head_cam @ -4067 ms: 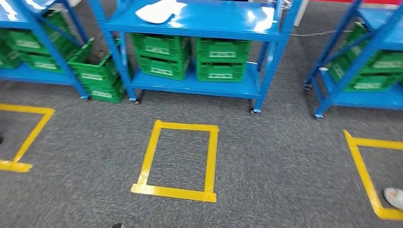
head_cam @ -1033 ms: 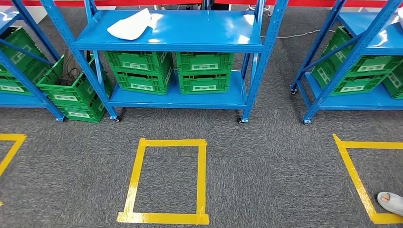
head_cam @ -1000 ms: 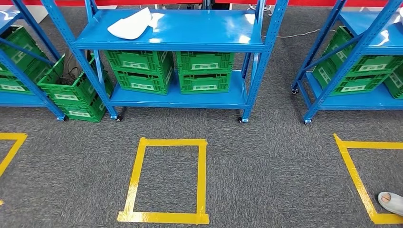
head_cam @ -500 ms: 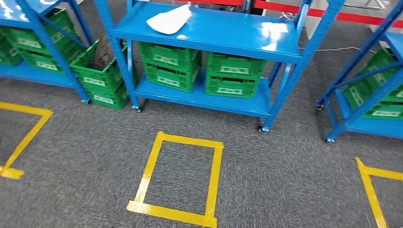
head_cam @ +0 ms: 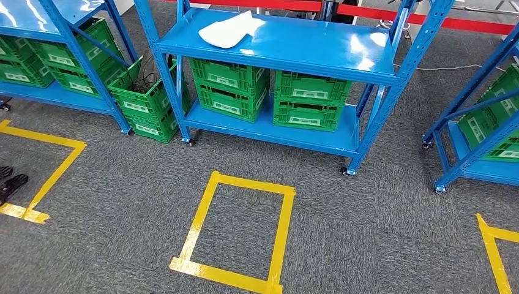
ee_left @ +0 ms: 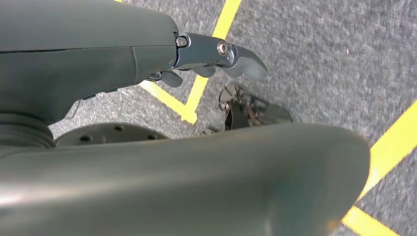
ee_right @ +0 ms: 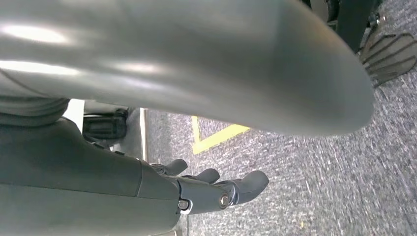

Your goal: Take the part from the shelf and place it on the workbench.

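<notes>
The part, a flat white piece (head_cam: pixel 229 29), lies on the top board of the middle blue shelf (head_cam: pixel 318 52), toward its left end, in the head view. My left hand (ee_left: pixel 206 59) hangs beside my body above the grey carpet, fingers apart and holding nothing. In the right wrist view my right hand (ee_right: pixel 216 187) also hangs low over the carpet, its fingers loosely extended and empty. Both hands are far from the shelf.
Green crates (head_cam: pixel 269 92) fill the shelf's lower board, and another green crate (head_cam: pixel 144 104) stands on the floor at its left. More blue shelves stand at left (head_cam: pixel 55 67) and right (head_cam: pixel 483 122). A yellow taped rectangle (head_cam: pixel 199 220) marks the carpet before the shelf. Dark shoes (head_cam: pixel 9 180) sit at the left edge.
The whole picture has shifted, so the camera moved: the middle shelf now sits slightly further right and is seen at an angle. A foot seen at the right edge has left the frame.
</notes>
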You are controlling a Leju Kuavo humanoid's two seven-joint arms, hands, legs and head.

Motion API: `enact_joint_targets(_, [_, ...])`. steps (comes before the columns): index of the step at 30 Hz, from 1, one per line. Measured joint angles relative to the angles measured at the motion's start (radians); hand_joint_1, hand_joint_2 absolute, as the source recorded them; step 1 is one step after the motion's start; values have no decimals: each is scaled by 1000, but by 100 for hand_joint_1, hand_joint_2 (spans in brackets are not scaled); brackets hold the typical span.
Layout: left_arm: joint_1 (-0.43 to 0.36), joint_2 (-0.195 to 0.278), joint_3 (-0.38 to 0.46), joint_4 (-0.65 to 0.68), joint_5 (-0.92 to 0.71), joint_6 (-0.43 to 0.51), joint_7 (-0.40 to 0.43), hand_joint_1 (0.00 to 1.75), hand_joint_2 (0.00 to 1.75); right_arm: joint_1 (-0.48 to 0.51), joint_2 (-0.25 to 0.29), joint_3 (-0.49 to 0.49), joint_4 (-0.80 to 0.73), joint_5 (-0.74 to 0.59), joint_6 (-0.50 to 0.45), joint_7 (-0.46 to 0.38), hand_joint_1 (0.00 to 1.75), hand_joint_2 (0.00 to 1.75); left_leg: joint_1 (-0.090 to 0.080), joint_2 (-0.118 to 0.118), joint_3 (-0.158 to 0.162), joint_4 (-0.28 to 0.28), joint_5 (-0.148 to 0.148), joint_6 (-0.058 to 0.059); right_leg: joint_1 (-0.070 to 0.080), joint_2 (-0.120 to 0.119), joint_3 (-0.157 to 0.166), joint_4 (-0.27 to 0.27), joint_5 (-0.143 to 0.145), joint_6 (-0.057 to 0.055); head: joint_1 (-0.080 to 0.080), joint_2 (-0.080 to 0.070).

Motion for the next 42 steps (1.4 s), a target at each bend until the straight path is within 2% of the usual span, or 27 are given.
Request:
enact_joint_targets(6, [0,0,0,0,0,-3,0,0,0,0,1,0,0,-4,-11,1,0,0,0,0,16,-5,6,-9,0,0,5,2,1,-5,-11,0])
enact_joint_targets(9, [0,0,0,0,1,-4,0,0,0,0,1,0,0,-8,-13,0,0,0,0,0,15,-5,6,-9,0,0,12,2,1,-6,-13,0])
enact_joint_targets(15, [0,0,0,0,0,-15,-17,0,0,-1,1,0,0,-12,-14,-6,0,0,-1,0,18,-5,2,-9,-1,0,4,-1,-2,-6,-14,0])
enact_joint_targets(38, [0,0,0,0,-2,-15,-18,0,0,-1,1,0,0,-19,-16,-7,0,0,-4,0,17,-5,4,-6,-3,0,6,-6,1,-2,-17,0])
enact_joint_targets(40, [0,1,0,0,-2,-15,-18,0,0,-1,1,0,0,-19,-16,-7,0,0,-6,0,15,-3,2,-2,-5,0,7,-9,3,2,-17,0])
enact_joint_targets(42, [0,1,0,0,-2,-15,-19,0,0,-2,2,0,0,-19,-16,-7,0,0,-8,0,15,-10,2,9,-8,-1,12,-21,6,11,-21,0])
